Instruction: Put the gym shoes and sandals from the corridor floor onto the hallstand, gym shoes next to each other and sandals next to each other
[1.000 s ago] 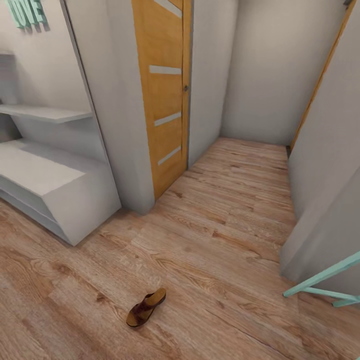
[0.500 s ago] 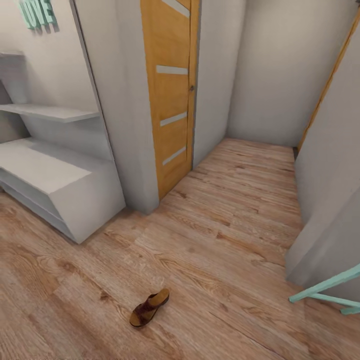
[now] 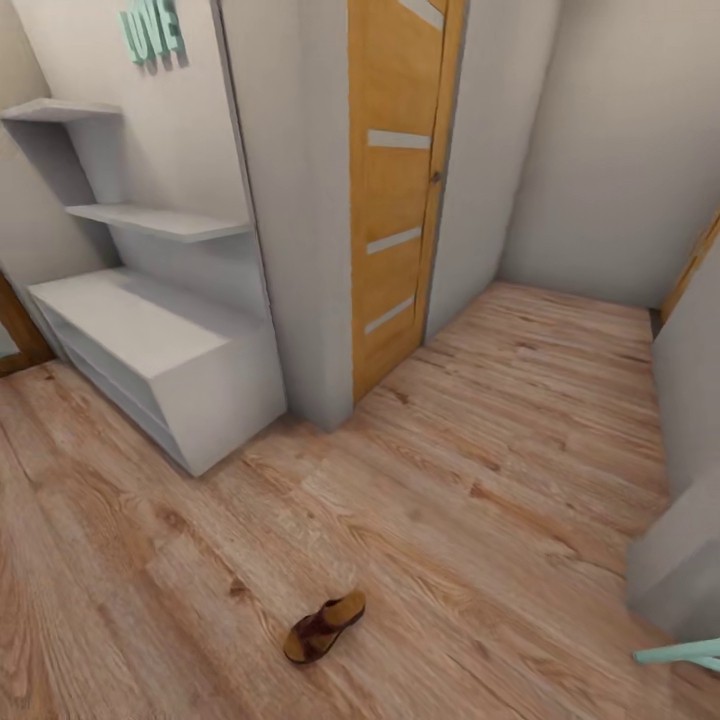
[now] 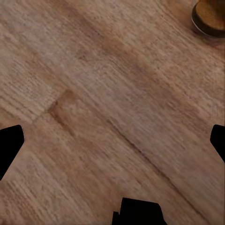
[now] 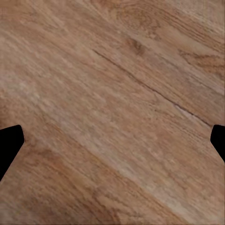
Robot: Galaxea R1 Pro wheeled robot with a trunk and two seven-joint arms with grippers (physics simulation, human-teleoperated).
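Observation:
One dark-brown sandal (image 3: pixel 323 627) with a tan footbed lies alone on the wood-plank corridor floor (image 3: pixel 480 500), near the bottom of the head view. The white hallstand (image 3: pixel 150 345) stands against the wall at the left, well beyond the sandal, with its flat top bare. The gym shoes are out of view. My left gripper (image 4: pixel 112 145) is open above bare planks, and the sandal's (image 4: pixel 210 18) rounded end shows at the edge of the left wrist view. My right gripper (image 5: pixel 112 145) is open too, over bare floor, with nothing between its fingers.
Two floating wall shelves (image 3: pixel 160 222) hang above the hallstand. A white wall corner (image 3: pixel 295 260) and an orange door (image 3: pixel 395 200) stand to its right. A grey wall (image 3: pixel 690 480) and a teal bar (image 3: pixel 680 655) border the right side.
The whole head view has shifted right as the camera turned left, so more of the hallstand and wall shelves shows. The sandal lies in the same spot on the floor.

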